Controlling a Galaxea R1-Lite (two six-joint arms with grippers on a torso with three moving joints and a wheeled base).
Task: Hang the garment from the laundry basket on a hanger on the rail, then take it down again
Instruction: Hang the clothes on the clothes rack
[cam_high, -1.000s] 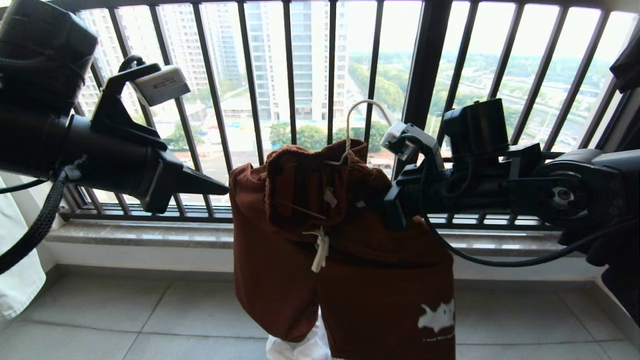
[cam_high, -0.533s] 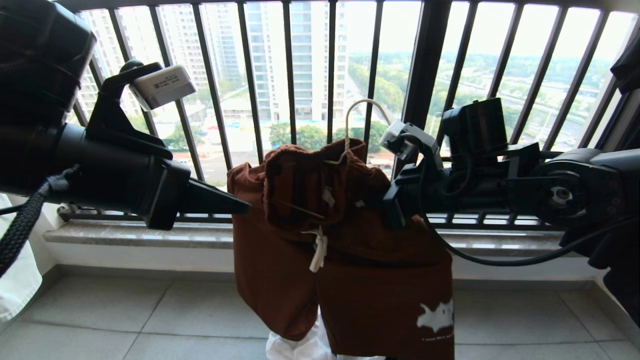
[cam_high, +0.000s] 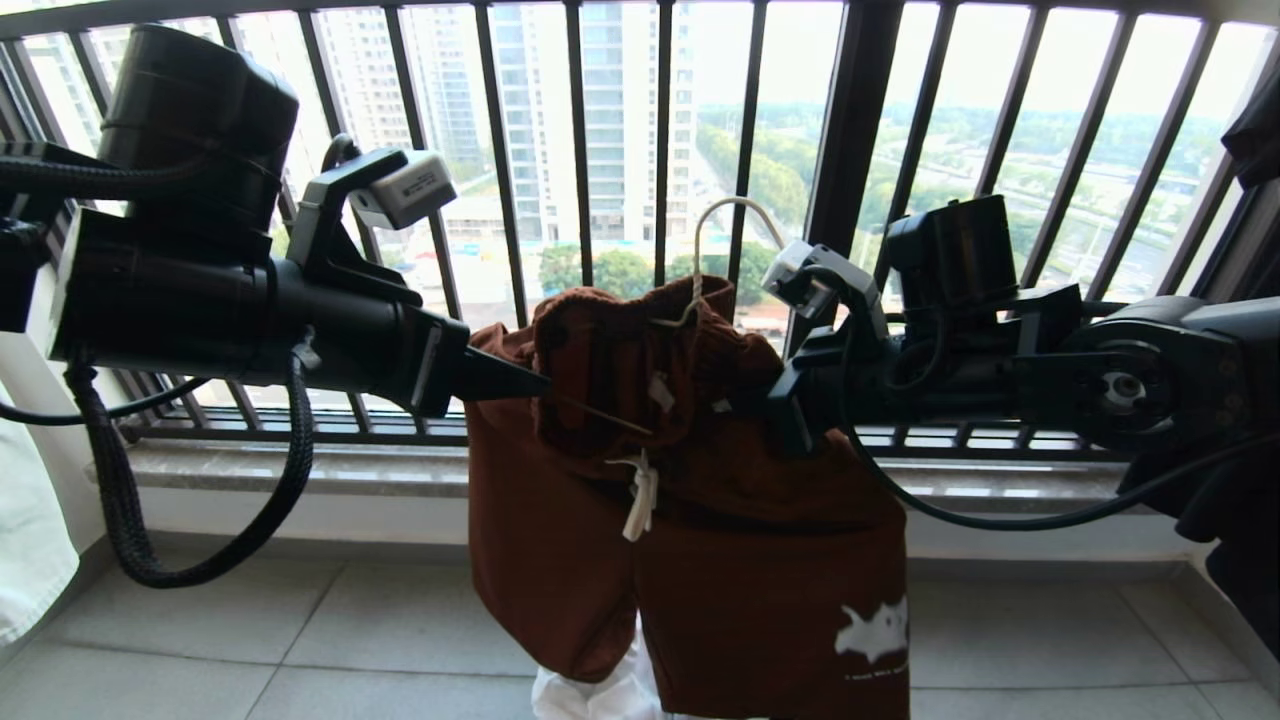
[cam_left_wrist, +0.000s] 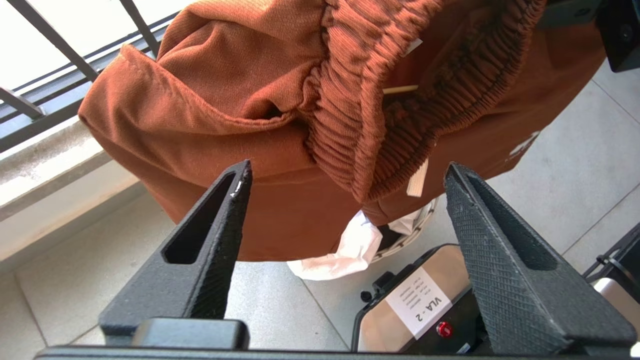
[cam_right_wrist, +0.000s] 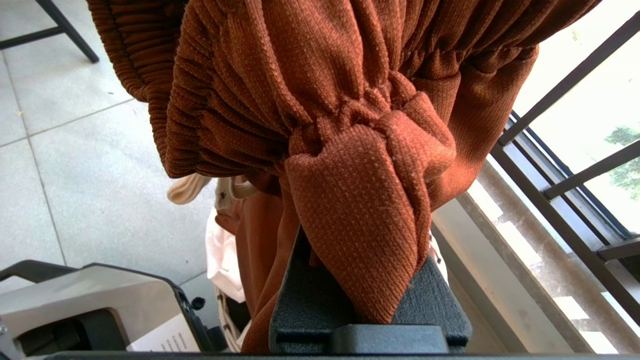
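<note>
The garment (cam_high: 700, 540), rust-brown shorts with a white drawstring, hangs in mid-air before the balustrade. My right gripper (cam_high: 778, 405) is shut on a bunched fold of its waistband (cam_right_wrist: 360, 210). The hanger (cam_high: 712, 215) shows its cream hook above the waistband, caught on nothing I can see, and one thin arm inside the shorts (cam_left_wrist: 400, 90). My left gripper (cam_left_wrist: 347, 167) is open, level, with its tip at the garment's left side (cam_high: 530, 383); the waistband edge hangs just beyond the fingertips (cam_left_wrist: 240, 180). The laundry basket (cam_left_wrist: 422, 225) stands on the floor below. The rail is out of view.
The black balustrade (cam_high: 850, 150) and a stone sill (cam_high: 300, 465) lie close behind the garment. A white cloth (cam_left_wrist: 340, 250) spills from the basket. My base with a labelled panel (cam_left_wrist: 425, 305) is underneath. Pale fabric hangs at far left (cam_high: 30, 560).
My left gripper has opened wide and moved right, up to the garment's left edge. The right gripper and the garment have stayed still.
</note>
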